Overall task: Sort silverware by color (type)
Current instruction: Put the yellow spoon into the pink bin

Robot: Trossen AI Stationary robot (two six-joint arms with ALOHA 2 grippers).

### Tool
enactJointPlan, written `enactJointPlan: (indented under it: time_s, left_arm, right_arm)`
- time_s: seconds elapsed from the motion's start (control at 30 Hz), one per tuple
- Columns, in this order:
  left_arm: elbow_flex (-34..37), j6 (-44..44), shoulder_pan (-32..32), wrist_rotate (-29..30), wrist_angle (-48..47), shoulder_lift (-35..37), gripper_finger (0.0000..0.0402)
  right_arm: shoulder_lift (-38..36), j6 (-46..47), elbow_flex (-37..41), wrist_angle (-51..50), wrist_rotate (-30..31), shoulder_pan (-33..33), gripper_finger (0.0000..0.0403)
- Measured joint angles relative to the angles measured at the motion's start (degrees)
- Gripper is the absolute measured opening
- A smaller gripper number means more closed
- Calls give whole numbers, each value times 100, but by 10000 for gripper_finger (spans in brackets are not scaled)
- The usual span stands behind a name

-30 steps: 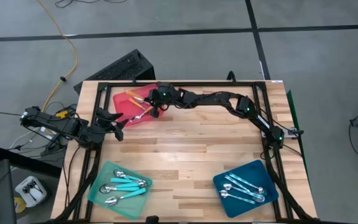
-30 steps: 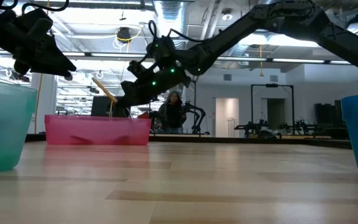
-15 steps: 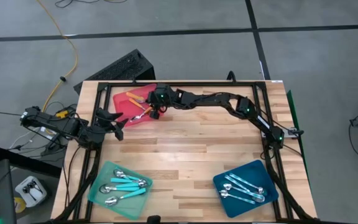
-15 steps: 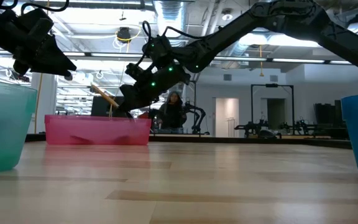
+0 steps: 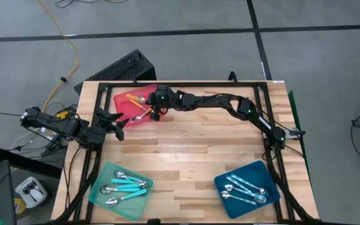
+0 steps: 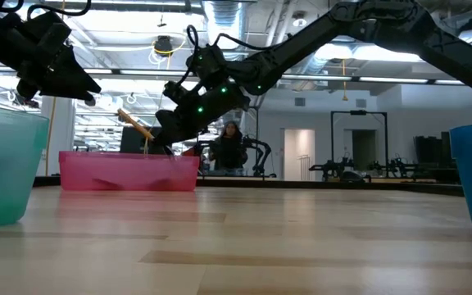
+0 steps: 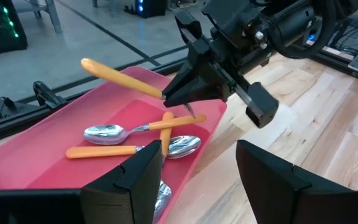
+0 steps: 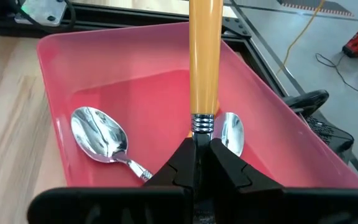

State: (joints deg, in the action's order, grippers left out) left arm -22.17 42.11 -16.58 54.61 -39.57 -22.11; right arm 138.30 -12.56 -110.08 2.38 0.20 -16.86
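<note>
One orange spoon in the clamped right tool, slightly farther over the red tray; left tool unmoved, agape.

Dark jointed arms, green lights, black cables

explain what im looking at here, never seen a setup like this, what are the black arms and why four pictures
Two robot arms work at a wooden table, filmed from four places: overhead, table height, and a camera on each wrist. The right gripper, shut on an orange-handled spoon, holds it above the red tray, where more orange spoons lie. The left gripper waits open beside that tray. Near the front, a mint-green tray holds turquoise spoons and a dark-blue tray holds pale blue ones.
</note>
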Motion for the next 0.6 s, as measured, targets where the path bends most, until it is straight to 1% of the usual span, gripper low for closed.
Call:
enactJointPlan:
  time_s: [0.07,0.2,0.27,0.33,0.53,0.6]
  left_arm:
    - [0,19,2,4,0,0,190]
    - [0,65,2,4,-5,-2,190]
    - [0,61,2,7,-23,0,190]
    - [0,57,1,4,-70,-2,190]
    - [0,57,2,9,-132,-2,190]
    - [0,58,0,9,-147,-2,190]
  right_arm:
    - [138,3,-13,163,68,6,45]
    - [200,-64,10,52,141,27,45]
    - [247,-232,-17,219,303,61,45]
    - [247,-261,-29,82,490,79,45]
    - [236,-274,-142,135,454,54,45]
    - [241,-294,-232,-55,457,55,45]
